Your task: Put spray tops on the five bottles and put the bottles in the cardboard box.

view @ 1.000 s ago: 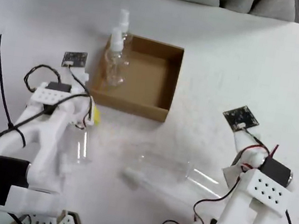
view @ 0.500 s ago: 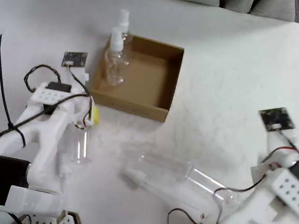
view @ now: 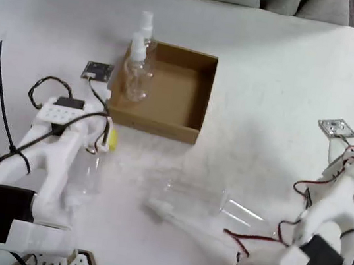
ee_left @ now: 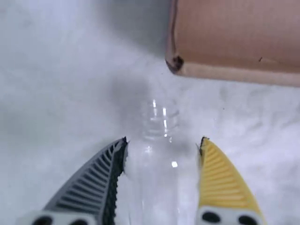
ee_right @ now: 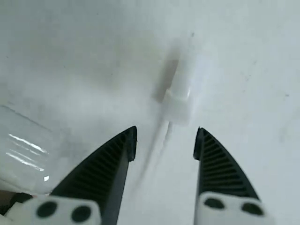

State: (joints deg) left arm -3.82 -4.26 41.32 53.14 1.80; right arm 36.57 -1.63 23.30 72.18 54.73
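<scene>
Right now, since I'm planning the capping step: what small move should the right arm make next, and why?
Probably ease the right pincer forward and close on the spray top. Its jaws are open and the top lies loose on the table just beyond their tips, while the left pincer grips an uncapped bottle.

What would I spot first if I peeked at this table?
Probably the brown cardboard box near the middle of the table, with two capped bottles standing at its left edge. Then the left pincer squeezing a topless clear bottle beside the box's corner, and the open right pincer above a loose spray top lying on the table.
</scene>
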